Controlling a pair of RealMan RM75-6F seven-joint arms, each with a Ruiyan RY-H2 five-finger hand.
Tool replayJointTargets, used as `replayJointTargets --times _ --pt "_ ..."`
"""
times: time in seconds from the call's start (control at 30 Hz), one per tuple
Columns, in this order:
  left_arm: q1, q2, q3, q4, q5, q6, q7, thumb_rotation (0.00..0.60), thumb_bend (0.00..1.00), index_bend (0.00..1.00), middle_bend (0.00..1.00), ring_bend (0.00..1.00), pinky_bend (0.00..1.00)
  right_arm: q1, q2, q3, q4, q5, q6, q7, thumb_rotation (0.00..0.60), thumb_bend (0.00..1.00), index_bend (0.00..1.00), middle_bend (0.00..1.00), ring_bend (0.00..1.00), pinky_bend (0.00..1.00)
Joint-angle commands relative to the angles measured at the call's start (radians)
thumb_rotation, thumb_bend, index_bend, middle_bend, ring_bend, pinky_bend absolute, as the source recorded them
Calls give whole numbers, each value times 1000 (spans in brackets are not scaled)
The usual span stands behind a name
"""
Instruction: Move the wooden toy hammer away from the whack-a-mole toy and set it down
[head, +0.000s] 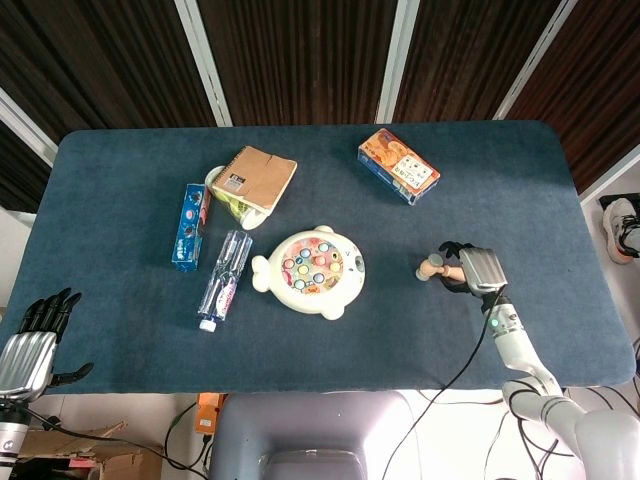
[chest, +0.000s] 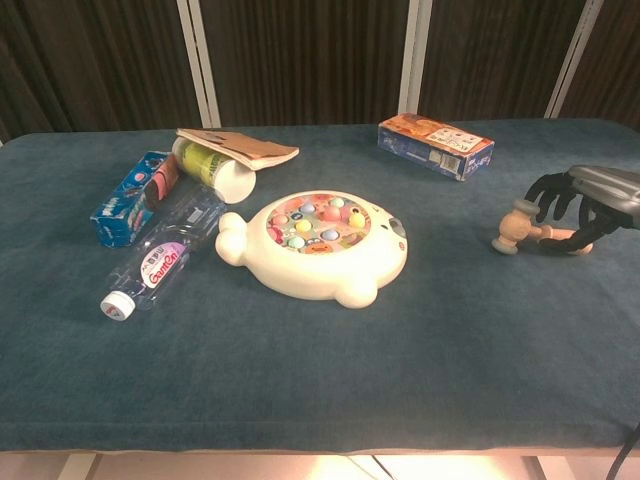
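The wooden toy hammer is at the right side of the blue table, well to the right of the cream fish-shaped whack-a-mole toy. My right hand is partly open around the hammer's handle, not gripping it, with the head pointing left toward the toy. The head is low, at or just above the cloth. My left hand hangs off the table's front left corner, fingers spread and holding nothing.
A clear water bottle, a blue box, and a notebook lying on a white-and-green cup are left of the toy. An orange snack box sits at the back right. The table's right edge is near my right hand.
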Motion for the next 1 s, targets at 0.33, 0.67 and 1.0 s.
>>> replayJointTargets --times 0.33,0.67,1.0 --pt "1 0 0 1 0 1 -2 600 87 0 0 0 63 -6 5 -8 -6 -11 12 7 600 206 333 385 337 515" --pt "2 2 1 0 3 4 -6 600 88 0 0 0 63 -16 14 -14 -23 -16 21 1 600 200 317 373 332 508" --pt "3 4 0 -1 4 5 -8 600 87 0 0 0 63 -34 35 -21 -49 -22 43 -5 600 178 284 350 299 462"
